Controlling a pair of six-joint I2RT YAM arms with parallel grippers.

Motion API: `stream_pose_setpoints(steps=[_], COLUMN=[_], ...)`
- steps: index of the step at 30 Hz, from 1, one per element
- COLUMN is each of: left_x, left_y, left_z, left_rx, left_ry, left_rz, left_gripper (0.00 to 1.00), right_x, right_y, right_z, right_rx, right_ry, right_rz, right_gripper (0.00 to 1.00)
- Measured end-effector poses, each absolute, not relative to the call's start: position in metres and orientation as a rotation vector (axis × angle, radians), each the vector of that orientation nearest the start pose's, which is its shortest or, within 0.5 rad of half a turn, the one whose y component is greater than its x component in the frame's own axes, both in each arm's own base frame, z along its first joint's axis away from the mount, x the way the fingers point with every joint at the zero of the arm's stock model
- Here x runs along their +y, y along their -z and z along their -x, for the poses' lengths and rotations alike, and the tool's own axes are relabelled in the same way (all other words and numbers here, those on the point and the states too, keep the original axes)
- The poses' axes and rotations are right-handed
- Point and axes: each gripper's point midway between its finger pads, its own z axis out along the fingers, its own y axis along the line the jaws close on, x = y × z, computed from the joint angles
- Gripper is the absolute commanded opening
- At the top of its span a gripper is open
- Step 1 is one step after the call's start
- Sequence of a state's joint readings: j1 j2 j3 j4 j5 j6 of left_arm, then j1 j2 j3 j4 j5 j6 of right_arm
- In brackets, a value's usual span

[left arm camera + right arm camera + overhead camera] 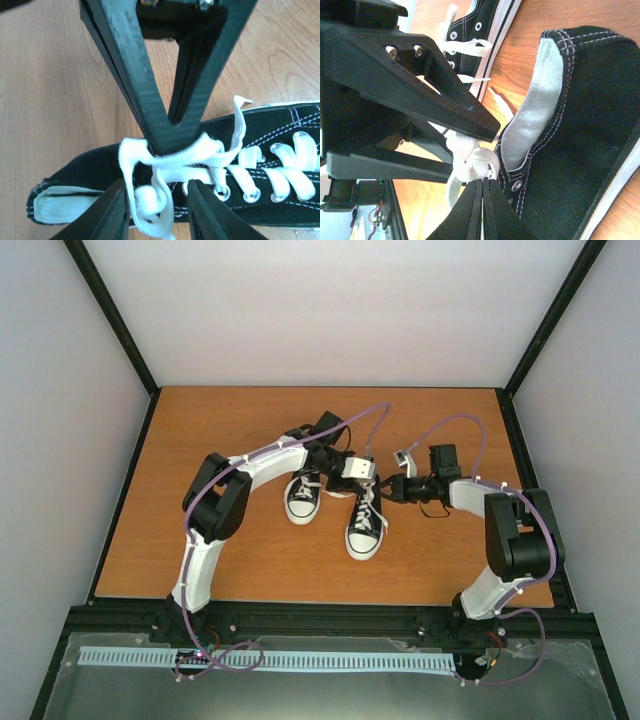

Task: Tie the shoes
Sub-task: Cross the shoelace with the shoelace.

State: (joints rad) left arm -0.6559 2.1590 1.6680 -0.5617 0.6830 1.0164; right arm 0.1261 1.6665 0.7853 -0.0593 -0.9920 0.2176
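Two black shoes with white toe caps lie mid-table, one on the left (302,502) and one on the right (365,530). Both grippers meet over the right shoe's (85,172) ankle end. My left gripper (157,192) is open, its fingers (107,212) straddling a loose white lace loop (145,205). My right gripper (483,181) is shut, its tips pinching the bunched white lace (470,160) at the shoe's (590,125) top eyelets. In the left wrist view its tip presses down on the crossing lace. The top view shows the left gripper (362,478) beside the right gripper (386,490).
The other shoe (480,20) lies just left of the held one. The wooden table (200,440) is boxed in by white walls, with a black rail (330,618) along its near edge. Purple cables (455,422) arc over both arms.
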Motion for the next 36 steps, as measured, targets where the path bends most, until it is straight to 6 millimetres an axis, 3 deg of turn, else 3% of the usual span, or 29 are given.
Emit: stream_pose_setpoints(steps=[6, 10, 12, 14, 16, 22, 29, 36], left_x=[-0.392, -0.39, -0.391, -0.391, -0.391, -0.389, -0.388, -0.39], left_y=[-0.091, -0.098, -0.106, -0.112, -0.119, -0.127, -0.115, -0.104], left_z=[-0.34, -0.342, -0.344, -0.345, -0.345, -0.339, -0.334, -0.343], left_rx=[1.463, 1.461, 1.462, 1.461, 1.462, 1.497, 1.57, 1.609], left_ry=[0.729, 0.723, 0.722, 0.722, 0.726, 0.773, 0.796, 0.731], left_rz=[-1.98, -1.987, -1.987, -1.985, -1.986, -1.984, -1.964, -1.936], left_gripper=[0.51, 0.53, 0.49, 0.34, 0.26, 0.25, 0.19, 0.19], right_x=[0.183, 0.183, 0.183, 0.183, 0.183, 0.183, 0.183, 0.183], right_y=[-0.093, -0.092, -0.091, -0.091, -0.091, -0.091, -0.091, -0.09], right_z=[-0.327, -0.326, -0.325, -0.325, -0.325, -0.325, -0.325, -0.325], right_rx=[2.356, 2.361, 2.363, 2.363, 2.365, 2.367, 2.366, 2.368], right_ry=[-1.364, -1.364, -1.364, -1.366, -1.367, -1.367, -1.366, -1.366], right_rz=[0.309, 0.307, 0.306, 0.306, 0.305, 0.304, 0.307, 0.306], right_gripper=[0.03, 0.03, 0.03, 0.03, 0.03, 0.03, 0.03, 0.03])
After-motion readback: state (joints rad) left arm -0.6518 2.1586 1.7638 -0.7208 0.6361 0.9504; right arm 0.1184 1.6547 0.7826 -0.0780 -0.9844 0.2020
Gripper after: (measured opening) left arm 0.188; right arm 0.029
